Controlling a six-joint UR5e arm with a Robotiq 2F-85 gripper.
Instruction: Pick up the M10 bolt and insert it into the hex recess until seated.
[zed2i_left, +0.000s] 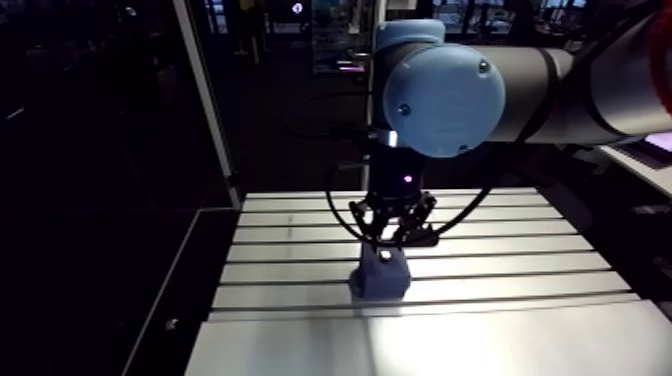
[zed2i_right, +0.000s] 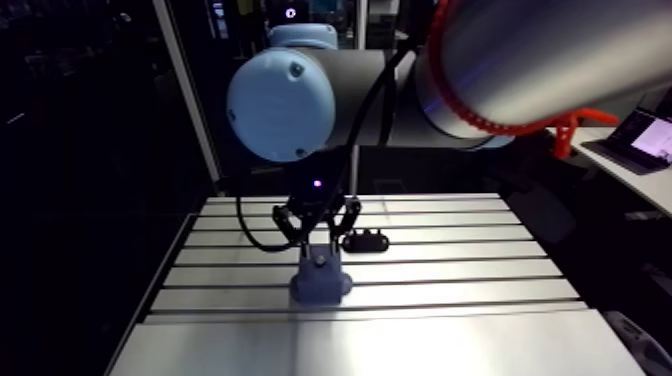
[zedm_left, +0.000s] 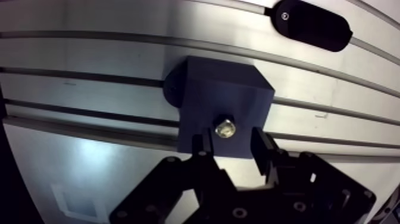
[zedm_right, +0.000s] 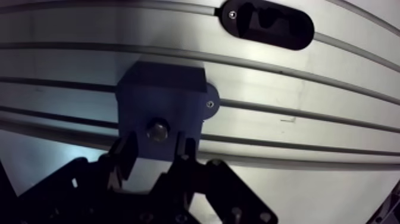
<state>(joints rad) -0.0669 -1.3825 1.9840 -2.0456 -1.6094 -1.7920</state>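
Observation:
A dark blue block (zedm_left: 221, 95) stands on the slotted aluminium table (zedm_left: 89, 53). The M10 bolt (zedm_left: 224, 128) sits upright in the block's top, near the edge closest to the gripper, with only its shiny head showing. My gripper (zedm_left: 232, 149) hovers just over that edge and is open. Its two black fingertips (zedm_left: 203, 147) stand apart on either side of the bolt head without touching it. In the arm view the gripper (zed2i_right: 318, 235) hangs directly over the block (zed2i_right: 320, 280).
A black oval holder (zedm_left: 309, 24) lies on the table ahead of the block, beyond one slot. The table's slots (zed2i_left: 400, 255) run crosswise. A bright bare strip of table (zed2i_left: 430, 340) lies at the front edge.

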